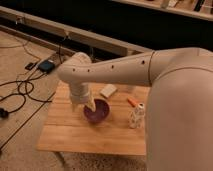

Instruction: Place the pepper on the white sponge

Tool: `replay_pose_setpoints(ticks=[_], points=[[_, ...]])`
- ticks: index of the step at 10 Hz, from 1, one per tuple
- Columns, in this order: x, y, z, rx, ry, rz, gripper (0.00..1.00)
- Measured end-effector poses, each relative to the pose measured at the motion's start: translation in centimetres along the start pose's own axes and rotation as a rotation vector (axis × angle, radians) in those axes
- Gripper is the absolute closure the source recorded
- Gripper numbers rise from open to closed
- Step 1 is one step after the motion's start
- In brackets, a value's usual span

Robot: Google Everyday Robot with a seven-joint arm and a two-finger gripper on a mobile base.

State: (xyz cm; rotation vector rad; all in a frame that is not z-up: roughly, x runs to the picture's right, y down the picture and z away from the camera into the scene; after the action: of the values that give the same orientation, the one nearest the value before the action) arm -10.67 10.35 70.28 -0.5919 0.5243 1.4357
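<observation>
The pepper (132, 102), a small orange-red piece, lies on the wooden table (75, 132) right of the purple bowl (98, 112). The white sponge (108, 90), a flat cream block, lies behind the bowl near the table's far edge. My gripper (90, 106) hangs from the white arm at the bowl's left rim, over the bowl. It is well left of the pepper and in front of the sponge.
A white spotted bottle-shaped figure (136, 116) stands right of the bowl, just in front of the pepper. Cables and a small blue device (46, 65) lie on the floor to the left. A low ledge runs behind the table.
</observation>
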Motion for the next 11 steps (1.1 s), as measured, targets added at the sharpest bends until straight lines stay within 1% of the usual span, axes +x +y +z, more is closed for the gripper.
replay_pose_setpoints(ticks=[6,7,9,11], points=[[0.0,0.0,0.0,0.001,0.0,-0.001,0.35],[0.1,-0.2,0.1,0.008,0.006,0.0,0.35],[0.2,-1.7,0.6,0.029,0.024,-0.002,0.35],[0.2,-4.2,0.9,0.058,0.023,-0.005,0.35]])
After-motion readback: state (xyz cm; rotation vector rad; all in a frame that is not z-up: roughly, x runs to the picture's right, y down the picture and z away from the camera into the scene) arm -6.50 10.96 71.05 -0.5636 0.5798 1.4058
